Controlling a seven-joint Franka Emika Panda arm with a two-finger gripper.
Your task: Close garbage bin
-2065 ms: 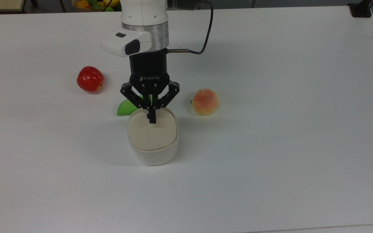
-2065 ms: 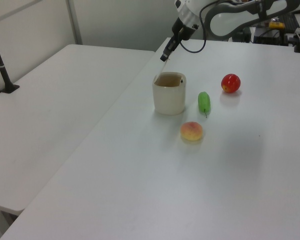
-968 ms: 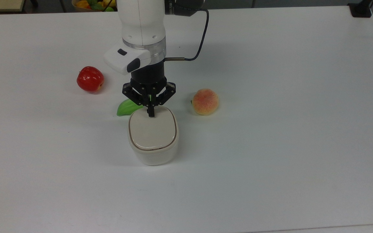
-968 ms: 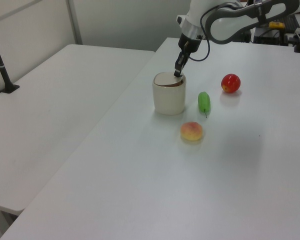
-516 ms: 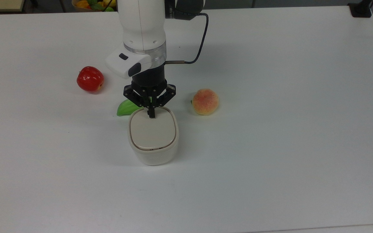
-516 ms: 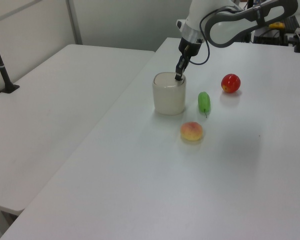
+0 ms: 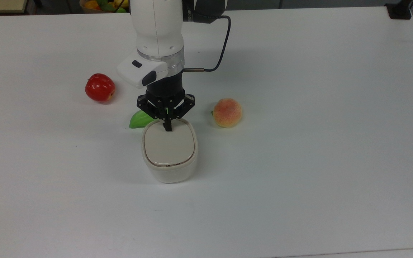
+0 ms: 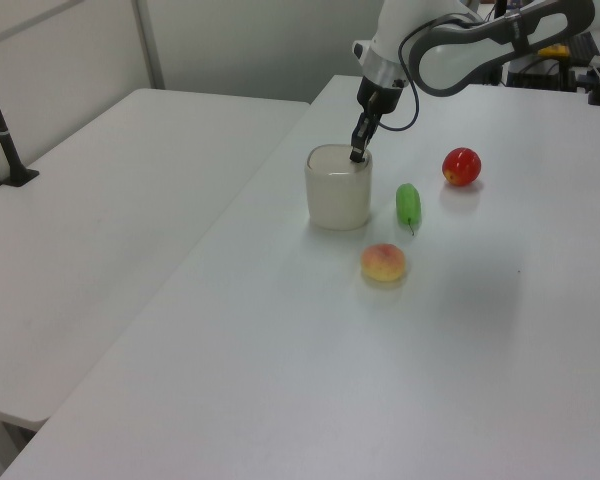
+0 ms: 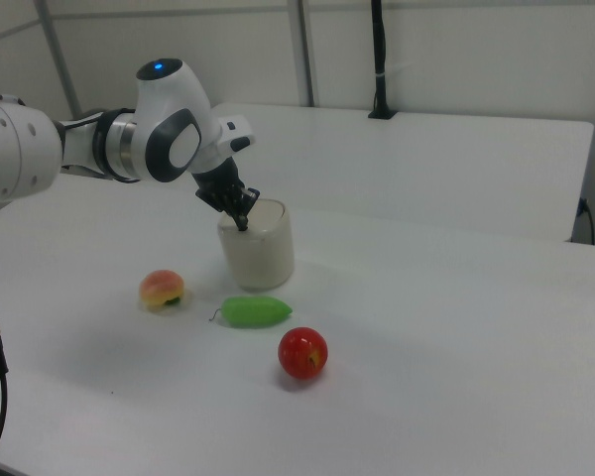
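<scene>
The cream-white garbage bin [image 7: 169, 168] [image 8: 338, 195] [image 9: 260, 248] stands on the white table, its beige lid [image 7: 169, 145] lying flat and level with the rim. My gripper [image 7: 167, 127] [image 8: 357, 153] [image 9: 242, 224] is shut, fingertips together, and points down onto the lid's far edge in the top view. Nothing is held between the fingers. The lid's black button is hidden.
A red apple [image 7: 99, 87] [image 9: 302, 353] lies to the top view's left. A green fruit [image 7: 139, 119] [image 9: 256, 311] sits just behind the bin, partly under the gripper. A peach [image 7: 227, 112] [image 9: 162, 289] rests to the top view's right. A bowl of fruit [image 7: 100, 4] is at the far table edge.
The lid went from raised and tilted to flat on the bin. My gripper came down with it, pressing on the lid's far edge, and has hardly moved in the last half second.
</scene>
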